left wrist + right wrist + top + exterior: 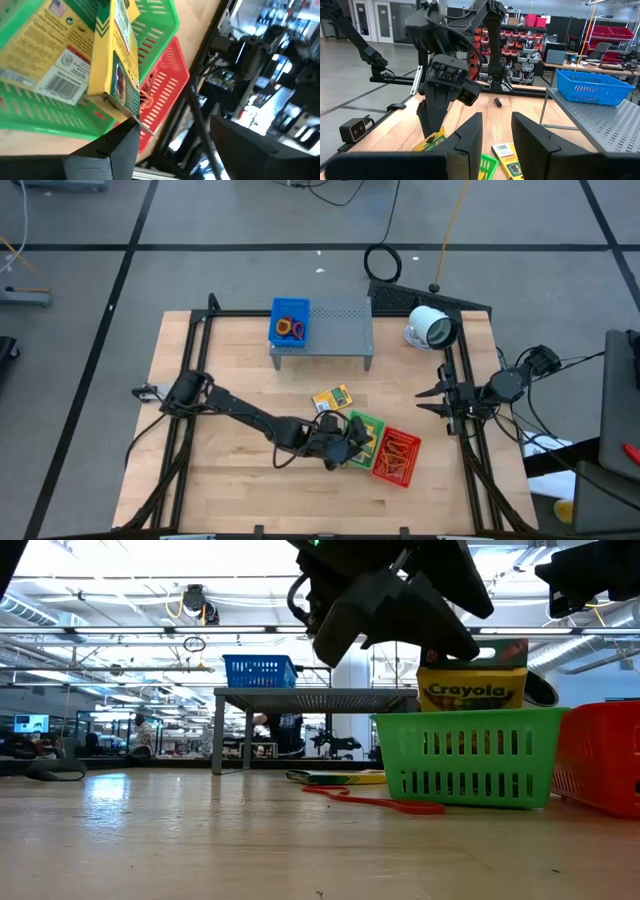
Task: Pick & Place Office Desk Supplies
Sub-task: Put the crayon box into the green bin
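Observation:
A green basket [368, 427] sits mid-table with a red basket [398, 457] against its right side. A yellow Crayola box [47, 55] lies flat in the green basket. A second one [117, 60] stands on end in it, its top above the rim [472, 680]. My left gripper [347, 444] hovers open at the basket's left edge, above it [174, 122]. One more yellow packet lies flat on the table behind the basket. My right gripper [432, 399] waits open at the right edge [497, 132], holding nothing. My left gripper has one finger [122, 145] close to the top of the upright box. I cannot tell whether the finger touches the box. The other finger stands well apart from the box.
A grey perforated shelf [335, 330] at the back carries a blue basket [290, 320] with red and orange things inside. A white round device [430, 328] stands at the back right. A thin red thing [375, 802] lies on the table in front of the green basket.

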You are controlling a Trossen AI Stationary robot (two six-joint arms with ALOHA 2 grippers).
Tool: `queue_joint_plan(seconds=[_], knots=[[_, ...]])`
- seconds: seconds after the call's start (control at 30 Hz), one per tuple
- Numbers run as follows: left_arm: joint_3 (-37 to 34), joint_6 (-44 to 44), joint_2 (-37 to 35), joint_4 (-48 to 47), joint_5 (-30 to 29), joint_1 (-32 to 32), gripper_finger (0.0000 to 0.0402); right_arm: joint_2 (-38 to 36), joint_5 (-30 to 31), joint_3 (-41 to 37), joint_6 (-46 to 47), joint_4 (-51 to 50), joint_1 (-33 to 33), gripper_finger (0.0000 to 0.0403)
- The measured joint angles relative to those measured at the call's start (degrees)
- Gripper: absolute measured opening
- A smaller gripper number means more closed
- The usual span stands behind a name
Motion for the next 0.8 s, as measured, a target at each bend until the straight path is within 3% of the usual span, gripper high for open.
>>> queue_joint_plan(seconds=[0.37,0.8], knots=[[0.00,-5.88,-0.02,-0.82,-0.53,0.11,0.0250,0.00,0.00,0.00,0.01,0.00,0.01,0.0094],[4.43,-8.96,-9.78,-27.90,4.15,0.11,0.0250,0.02,0.02,0.00,0.00,0.00,0.00,0.0095]])
